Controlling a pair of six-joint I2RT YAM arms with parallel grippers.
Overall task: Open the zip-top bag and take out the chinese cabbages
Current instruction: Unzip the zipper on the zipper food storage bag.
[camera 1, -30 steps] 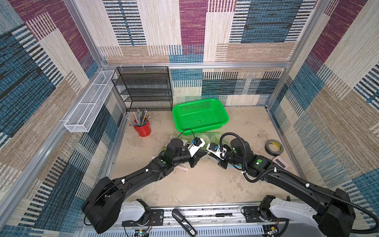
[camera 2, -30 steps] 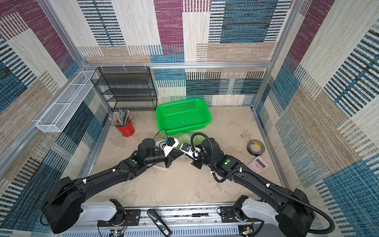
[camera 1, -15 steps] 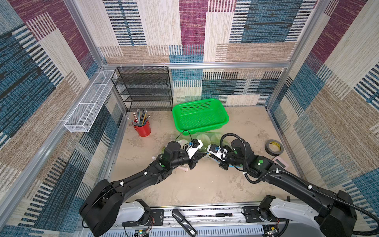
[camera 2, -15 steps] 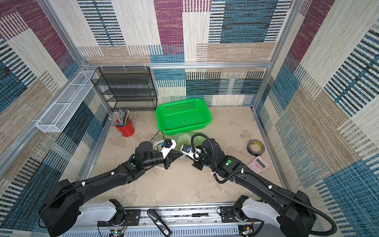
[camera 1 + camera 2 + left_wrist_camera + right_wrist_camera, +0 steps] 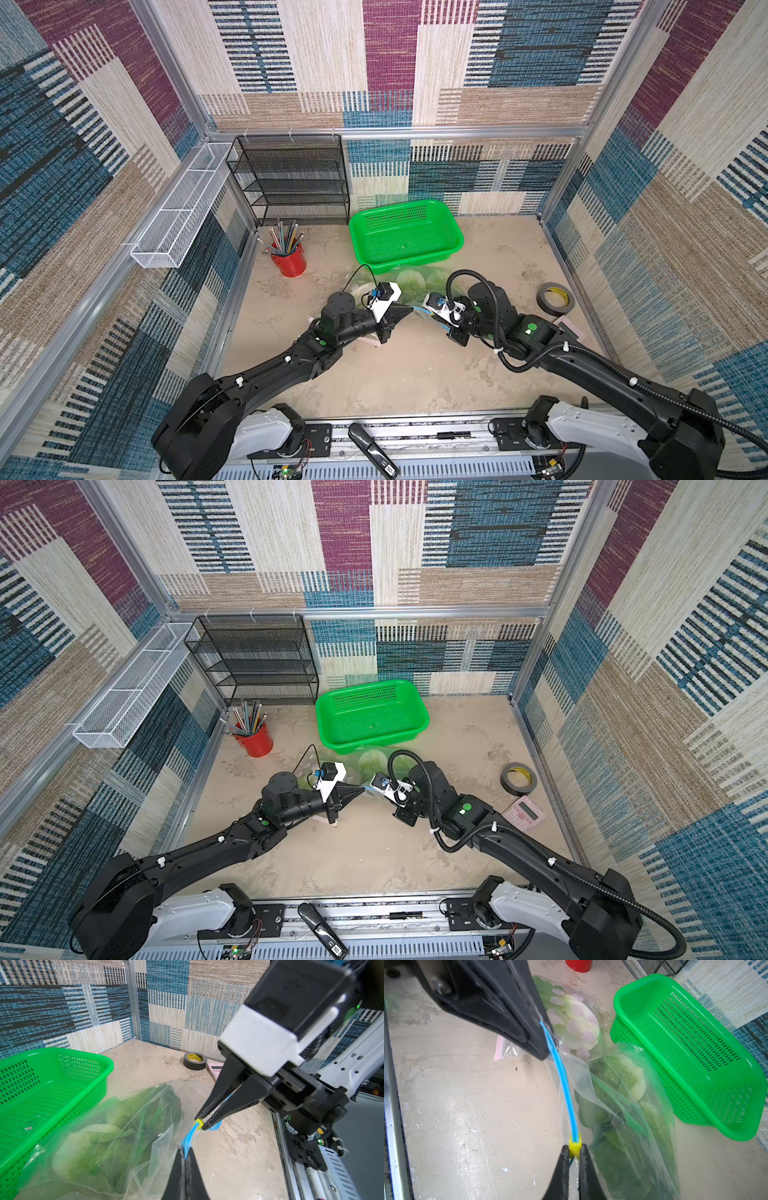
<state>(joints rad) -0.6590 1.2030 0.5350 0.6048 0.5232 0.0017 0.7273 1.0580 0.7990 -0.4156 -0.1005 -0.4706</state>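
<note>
Chinese cabbages (image 5: 631,1076) bagged beside left pincer (image 5: 185,1153) clamping zip strip (image 5: 564,1088); right pincer (image 5: 574,1153) clamping slider (image 5: 198,1123).

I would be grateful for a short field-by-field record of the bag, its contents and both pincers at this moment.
bag: zip-top bag, beside the green basket
contents: chinese cabbages, inside the bag
left pincer: shut on the blue zip strip
right pincer: shut on the yellow slider
basket: holds no cabbage
</note>
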